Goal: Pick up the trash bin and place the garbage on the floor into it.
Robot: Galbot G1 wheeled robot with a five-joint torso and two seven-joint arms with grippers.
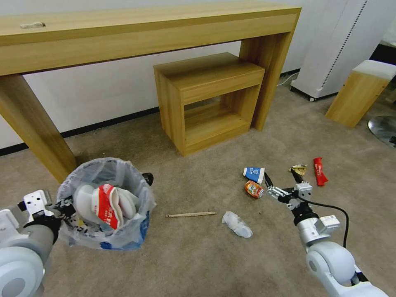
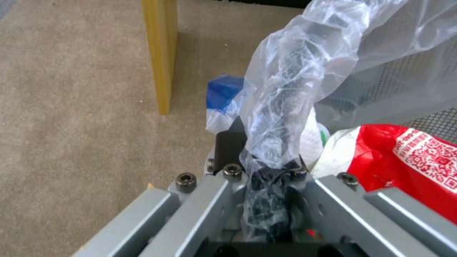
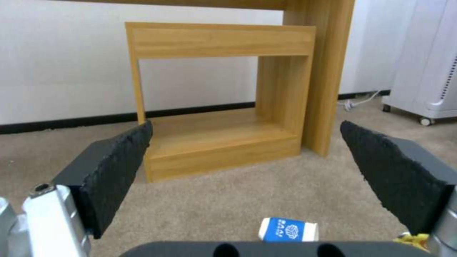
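Two hands at work: the left hand [image 2: 266, 200] pinches the bag-lined trash bin's [image 1: 108, 202] crinkled rim, while the right hand [image 1: 280, 178], spread wide, hovers above a crushed orange can [image 1: 253, 189] on beige carpet [image 1: 198, 255].

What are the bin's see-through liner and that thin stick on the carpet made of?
The crinkled clear liner of the small round dark trash bin looks like thin glossy plastic film: it wrinkles and shines. The thin pale stick on the beige carpet looks like matte wood or bamboo; I can't tell which.
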